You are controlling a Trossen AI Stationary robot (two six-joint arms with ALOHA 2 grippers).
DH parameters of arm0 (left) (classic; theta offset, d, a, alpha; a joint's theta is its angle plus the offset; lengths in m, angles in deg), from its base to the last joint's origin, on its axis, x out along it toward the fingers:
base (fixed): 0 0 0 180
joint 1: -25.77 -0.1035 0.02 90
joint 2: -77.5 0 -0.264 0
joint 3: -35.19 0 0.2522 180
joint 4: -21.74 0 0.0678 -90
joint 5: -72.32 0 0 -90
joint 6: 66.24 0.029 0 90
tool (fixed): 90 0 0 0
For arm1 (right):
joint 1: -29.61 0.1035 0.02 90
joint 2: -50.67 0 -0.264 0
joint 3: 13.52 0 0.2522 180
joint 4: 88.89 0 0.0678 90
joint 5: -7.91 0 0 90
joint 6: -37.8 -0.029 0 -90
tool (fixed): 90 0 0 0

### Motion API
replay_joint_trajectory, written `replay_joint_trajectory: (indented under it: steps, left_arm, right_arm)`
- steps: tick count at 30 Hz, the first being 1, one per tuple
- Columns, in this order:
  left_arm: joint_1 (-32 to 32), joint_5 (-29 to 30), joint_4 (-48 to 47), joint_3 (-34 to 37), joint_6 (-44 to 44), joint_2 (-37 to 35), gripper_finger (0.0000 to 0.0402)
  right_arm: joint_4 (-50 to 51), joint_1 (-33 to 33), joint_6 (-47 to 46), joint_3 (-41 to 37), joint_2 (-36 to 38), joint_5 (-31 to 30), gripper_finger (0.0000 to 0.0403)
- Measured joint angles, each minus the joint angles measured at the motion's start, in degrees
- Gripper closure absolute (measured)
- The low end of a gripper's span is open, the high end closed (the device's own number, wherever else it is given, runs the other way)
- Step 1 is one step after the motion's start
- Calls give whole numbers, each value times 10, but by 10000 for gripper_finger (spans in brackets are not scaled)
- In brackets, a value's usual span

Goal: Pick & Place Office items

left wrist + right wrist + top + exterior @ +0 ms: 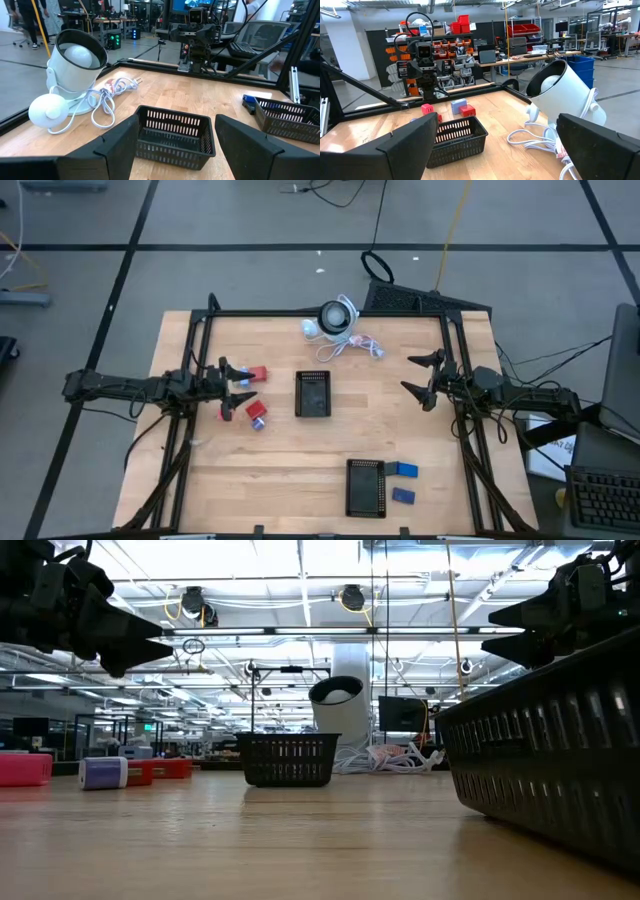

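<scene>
Red pieces [257, 374] [255, 409] and a bluish one [259, 423] lie on the table's left part. Two blue pieces [405, 470] [402, 495] lie beside the near black tray [365, 486]. My left gripper [235, 380] hovers open above the table next to the red pieces and touches none; in its wrist view [175, 137] it faces the middle tray [172, 135]. My right gripper [425, 377] is open over the table's right part, holds nothing, and in its wrist view [495, 145] it faces the same tray [452, 137] and the red pieces [467, 110].
A middle black tray [313, 394] stands at the table's centre. A white round device [335, 320] with a coiled cable [360, 345] sits at the far edge. Black frame rails [190, 430] run along the left and right sides. Bare wood lies between the trays.
</scene>
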Motion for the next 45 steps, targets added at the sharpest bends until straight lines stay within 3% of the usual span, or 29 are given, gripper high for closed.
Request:
replay_joint_trajectory:
  steps: [24,29,33,39,45]
  left_arm:
    - [0,0,0,0,0,0,135]
    - [0,0,0,0,0,0,135]
    - [0,0,0,0,0,0,135]
    - [0,0,0,0,0,0,135]
    - [0,0,0,0,0,0,135]
  right_arm:
    - [0,0,4,0,0,0,9]
    - [-1,-1,243,0,0,-16,9]
    - [-1,-1,370,0,0,-15,9]
    - [-1,-1,436,0,0,-13,9]
    - [-1,-1,401,0,0,-13,9]
